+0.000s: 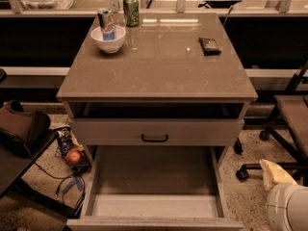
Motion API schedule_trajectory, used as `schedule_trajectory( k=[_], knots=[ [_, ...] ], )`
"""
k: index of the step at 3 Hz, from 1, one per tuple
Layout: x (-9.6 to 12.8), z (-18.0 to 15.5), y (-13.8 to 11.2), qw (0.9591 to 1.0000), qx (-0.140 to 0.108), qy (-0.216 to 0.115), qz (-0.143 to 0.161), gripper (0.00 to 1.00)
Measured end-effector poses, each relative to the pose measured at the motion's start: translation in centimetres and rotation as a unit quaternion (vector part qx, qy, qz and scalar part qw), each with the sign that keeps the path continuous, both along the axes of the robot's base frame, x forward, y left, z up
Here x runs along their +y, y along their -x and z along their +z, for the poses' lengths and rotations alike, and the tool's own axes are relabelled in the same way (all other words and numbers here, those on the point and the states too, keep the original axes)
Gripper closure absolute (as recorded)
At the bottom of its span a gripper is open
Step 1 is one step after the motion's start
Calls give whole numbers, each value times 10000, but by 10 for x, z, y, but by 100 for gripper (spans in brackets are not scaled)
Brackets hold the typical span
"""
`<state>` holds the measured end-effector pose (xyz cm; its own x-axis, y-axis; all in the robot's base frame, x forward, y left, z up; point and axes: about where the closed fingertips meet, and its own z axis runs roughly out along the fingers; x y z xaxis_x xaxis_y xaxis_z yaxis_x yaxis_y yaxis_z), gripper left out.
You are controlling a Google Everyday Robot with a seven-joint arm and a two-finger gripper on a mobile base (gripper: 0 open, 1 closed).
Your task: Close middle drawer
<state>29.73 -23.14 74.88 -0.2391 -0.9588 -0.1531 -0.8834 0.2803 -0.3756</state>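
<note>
The middle drawer (pixel 154 184) is seen pulled far out below the worktop (pixel 159 73), with its low front cut off by the bottom edge of the view. Directly above it sits the taller drawer front (pixel 207 131) with the black handle (pixel 154 138).

The pale gripper (pixel 275 173) is found low at the right, well apart from the drawer and beside an office chair's wheeled base (pixel 246 170). Whether it is spread or pressed together cannot be told.

On the worktop are set a white bowl (pixel 108 40) holding a can (pixel 106 20), a green can (pixel 131 9) and a dark packet (pixel 210 45). An apple (pixel 74 156) lies on the floor at the left.
</note>
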Motion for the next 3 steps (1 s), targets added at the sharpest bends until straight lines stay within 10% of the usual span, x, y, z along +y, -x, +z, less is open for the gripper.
schedule_trajectory(
  k=[1, 3],
  knots=[
    [1, -7, -1, 10000, 28, -50, 19, 0],
    [1, -136, 0, 9945, 346, -949, 269, 0]
  ],
)
